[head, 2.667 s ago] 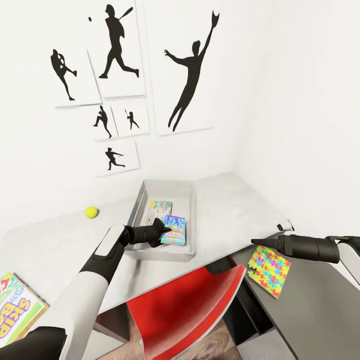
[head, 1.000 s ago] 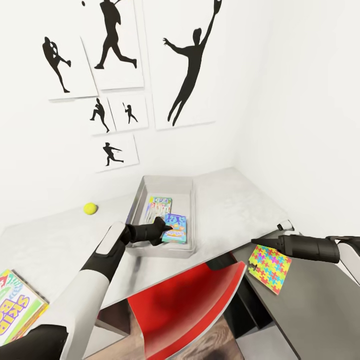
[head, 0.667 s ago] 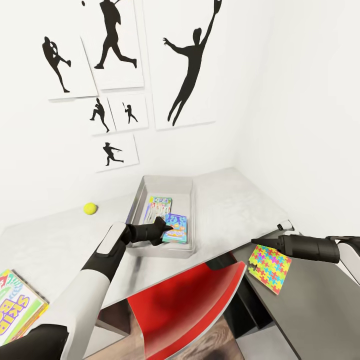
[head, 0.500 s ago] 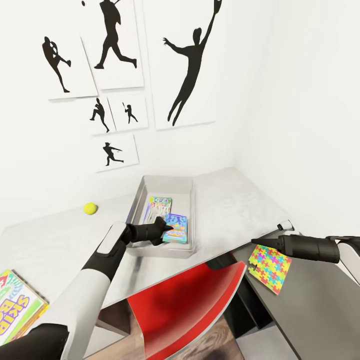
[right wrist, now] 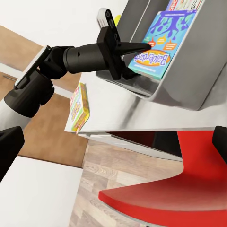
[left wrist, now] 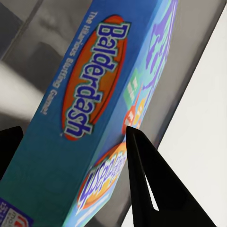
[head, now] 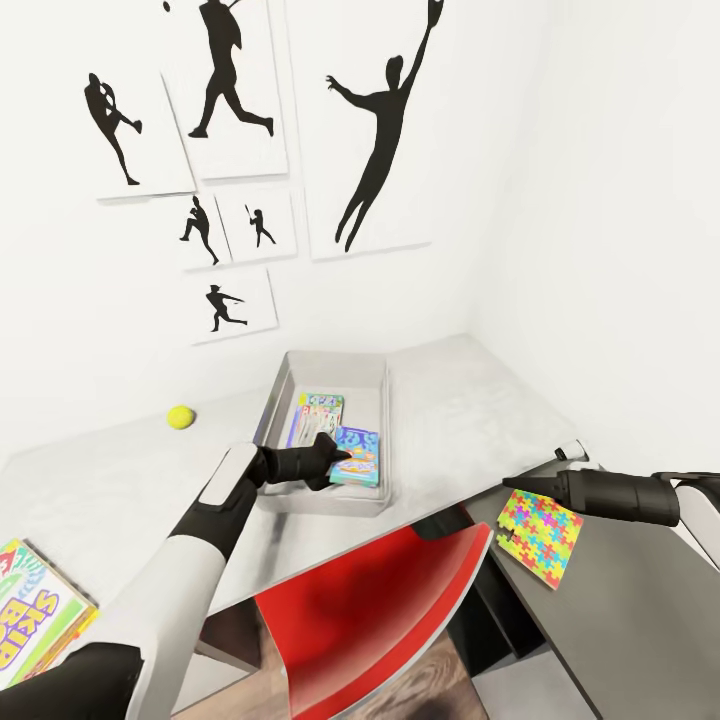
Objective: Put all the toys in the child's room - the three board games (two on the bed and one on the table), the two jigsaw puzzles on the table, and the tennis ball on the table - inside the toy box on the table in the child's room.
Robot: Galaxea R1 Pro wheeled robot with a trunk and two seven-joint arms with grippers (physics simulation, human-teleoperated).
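The shallow pale grey rectangular toy box [head: 372, 372] is seen standing on the long pale grey table [head: 120, 490], its far end near the white wall. Inside it two smaller blue-white board games are found: one [head: 318, 411] lies flat toward the far end, and the other, a blue flat box printed "Balderdash" [head: 358, 457], is tilted over the near part of the tray. The left gripper [head: 338, 456] is reached in over the tray's near-left wall, and its black fingers [left wrist: 146, 189] are clamped on this box's edge, one on each face, as the left wrist view shows. The tray floor beside the boxes, toward its right wall, is left bare.

The small yellow-green tennis ball [head: 180, 417] is seen on the table, well apart from the tray on the left, with open tabletop around it. The larger yellow-green board game with big letters [head: 30, 620] is lying at the table's near-left edge. A thin square multicoloured jigsaw puzzle [head: 539, 525] rests on the lower dark grey section, near its edge. The right gripper [head: 512, 485] is held just above the puzzle's far corner; whether its jaws are apart cannot be told. A red chair [head: 380, 610] is seen beneath the table's front edge, between the two arms.
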